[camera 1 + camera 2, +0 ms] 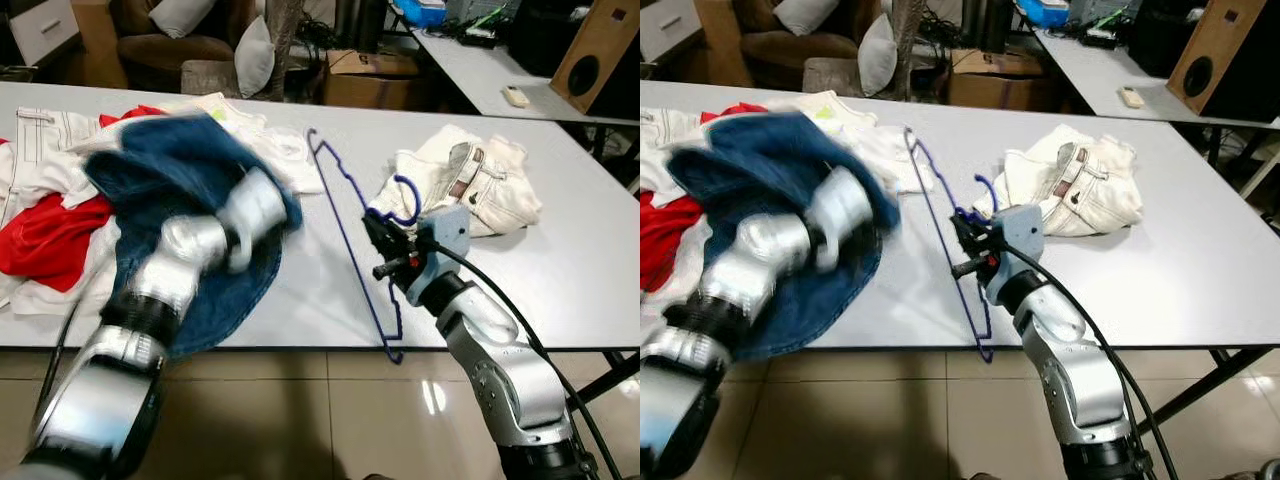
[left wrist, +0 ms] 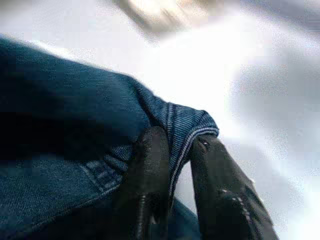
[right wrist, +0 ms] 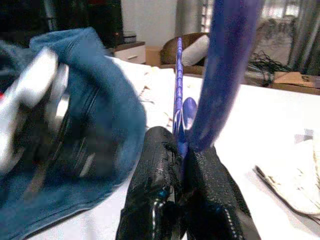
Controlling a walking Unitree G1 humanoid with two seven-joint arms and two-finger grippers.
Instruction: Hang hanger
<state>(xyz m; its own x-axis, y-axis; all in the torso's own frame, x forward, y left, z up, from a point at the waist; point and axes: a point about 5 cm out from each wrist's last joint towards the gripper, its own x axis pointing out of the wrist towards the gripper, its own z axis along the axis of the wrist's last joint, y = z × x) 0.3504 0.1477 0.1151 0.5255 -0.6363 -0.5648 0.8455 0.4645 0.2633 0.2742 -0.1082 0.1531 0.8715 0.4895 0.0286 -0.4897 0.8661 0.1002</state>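
A thin blue wire hanger (image 1: 350,240) stands on edge over the white table (image 1: 560,270), its hook (image 1: 405,200) curling near the cream clothes. My right gripper (image 1: 378,232) is shut on the hanger near the hook, its fingers (image 3: 160,170) pinching the blue wire (image 3: 179,115). A blue denim garment (image 1: 190,190) is partly lifted off the table at the left. My left gripper (image 2: 175,165) is shut on the denim's stitched hem (image 2: 185,135); that arm (image 1: 200,250) is blurred.
Red and white clothes (image 1: 40,220) lie heaped at the table's left end. Folded cream trousers (image 1: 470,185) rest at the right. Behind the table are an armchair with cushions (image 1: 220,45), a cardboard box (image 1: 370,75) and a second table (image 1: 480,60). Tiled floor lies below.
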